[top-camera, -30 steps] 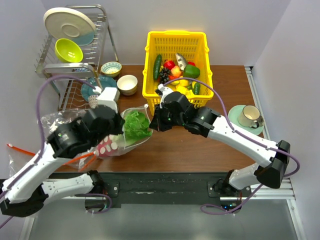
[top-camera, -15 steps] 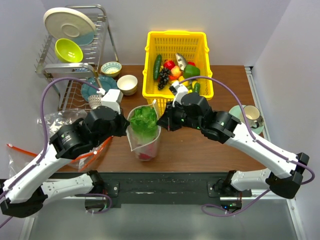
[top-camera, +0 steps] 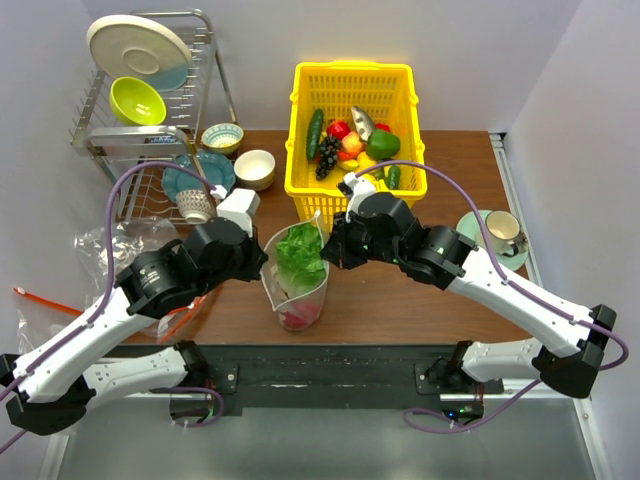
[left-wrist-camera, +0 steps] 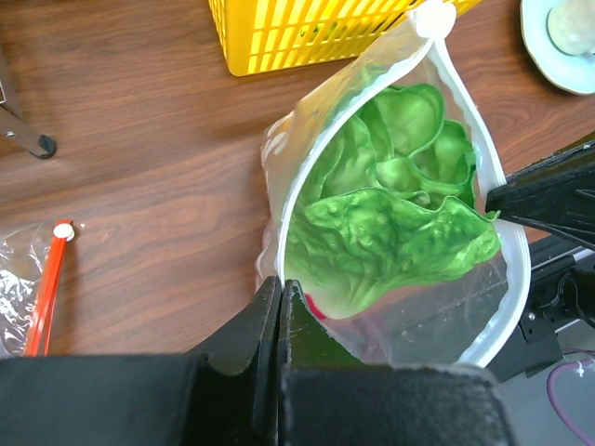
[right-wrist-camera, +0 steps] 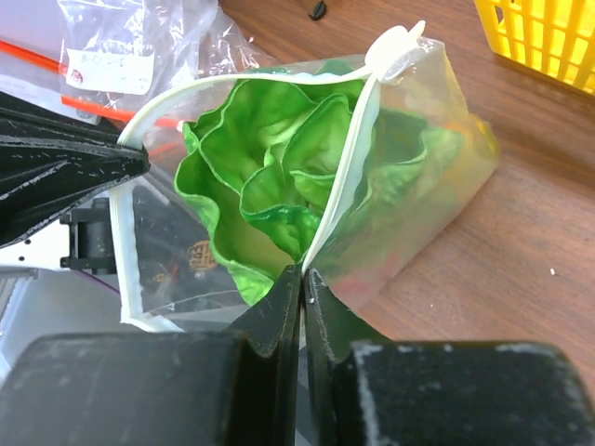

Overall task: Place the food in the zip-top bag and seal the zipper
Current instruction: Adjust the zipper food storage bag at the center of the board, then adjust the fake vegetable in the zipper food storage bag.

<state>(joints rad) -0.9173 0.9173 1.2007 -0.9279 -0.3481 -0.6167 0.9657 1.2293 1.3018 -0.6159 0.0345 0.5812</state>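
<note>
The clear zip-top bag (top-camera: 298, 290) hangs upright and open between both grippers, above the table's front edge. Green lettuce (top-camera: 300, 255) fills it, and a pink-red piece (top-camera: 297, 316) lies at its bottom. My left gripper (top-camera: 262, 262) is shut on the left side of the zipper rim (left-wrist-camera: 296, 200), as the left wrist view (left-wrist-camera: 279, 283) shows. My right gripper (top-camera: 330, 250) is shut on the opposite rim (right-wrist-camera: 346, 172), as the right wrist view (right-wrist-camera: 303, 271) shows. The lettuce shows in both wrist views (left-wrist-camera: 390, 223) (right-wrist-camera: 260, 158). The mouth stands wide open.
A yellow basket (top-camera: 352, 72) with several toy fruits and vegetables (top-camera: 350, 142) stands behind the bag. A dish rack (top-camera: 150, 115) and bowls (top-camera: 254, 168) are at the back left. A cup on a saucer (top-camera: 497, 232) is at the right. Plain clear bags with orange-red strips (top-camera: 60, 300) lie at the left.
The bag has swung from lying tilted to the left to hanging upright. It has shifted a little right between both grippers, and its mouth has been pulled open wider.
</note>
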